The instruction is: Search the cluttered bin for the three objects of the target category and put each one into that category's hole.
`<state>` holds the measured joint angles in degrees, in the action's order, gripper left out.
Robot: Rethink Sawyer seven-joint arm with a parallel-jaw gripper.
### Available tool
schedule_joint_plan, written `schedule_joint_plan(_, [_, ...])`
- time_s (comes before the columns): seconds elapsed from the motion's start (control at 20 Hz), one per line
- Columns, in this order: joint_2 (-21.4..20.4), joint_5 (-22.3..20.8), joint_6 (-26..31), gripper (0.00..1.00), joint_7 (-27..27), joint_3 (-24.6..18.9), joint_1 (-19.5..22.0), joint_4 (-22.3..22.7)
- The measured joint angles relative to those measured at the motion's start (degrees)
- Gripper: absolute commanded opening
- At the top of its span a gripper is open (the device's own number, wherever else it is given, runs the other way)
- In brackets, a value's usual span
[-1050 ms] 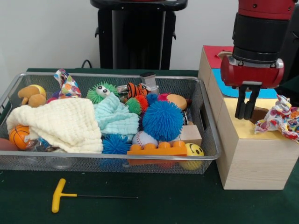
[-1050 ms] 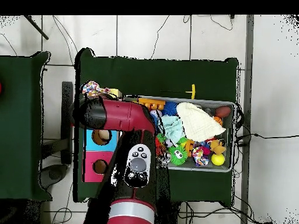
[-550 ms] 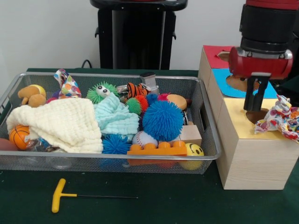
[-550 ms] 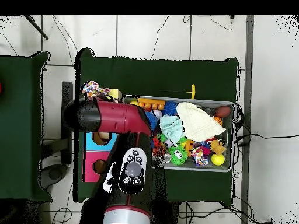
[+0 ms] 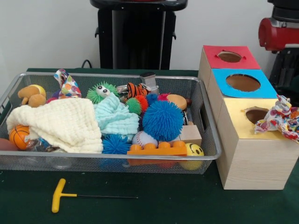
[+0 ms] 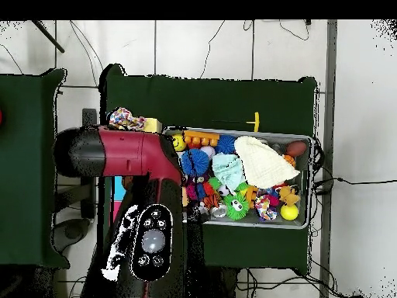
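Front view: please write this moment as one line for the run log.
arm: raised at right edge | pincer: not visible | colourful cloth: draped beside yellow hole | wire bin: full of toys

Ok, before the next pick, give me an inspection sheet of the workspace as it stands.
Surface: dark green table cloth.
Job's things: wire mesh bin packed with toys; wooden sorting box with a red-top hole, a blue-top hole and a yellow-top hole.
Clutter: large blue spiky ball, cream knitted cloth, orange toy brick, yellow smiley ball; multicoloured patterned cloth draped over the box's yellow end.
Off-bin: yellow-handled T hex key on the table.
Gripper: only the red arm shows, beside the box; state cannot be told.
Cables: black cable behind the bin.
Surroundings: black pedestal.
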<state>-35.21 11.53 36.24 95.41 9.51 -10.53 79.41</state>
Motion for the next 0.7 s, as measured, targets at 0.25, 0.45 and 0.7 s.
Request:
schedule_joint_plan(0.25, [0.8,0.0,0.0,0.00,0.0,0.0,0.0,-2.5])
schedule_joint_plan(0.45, [2.3,0.0,0.0,0.00,0.0,0.0,0.0,-4.4])
schedule_joint_plan(0.7, [3.8,0.0,0.0,0.00,0.0,0.0,0.0,-5.8])
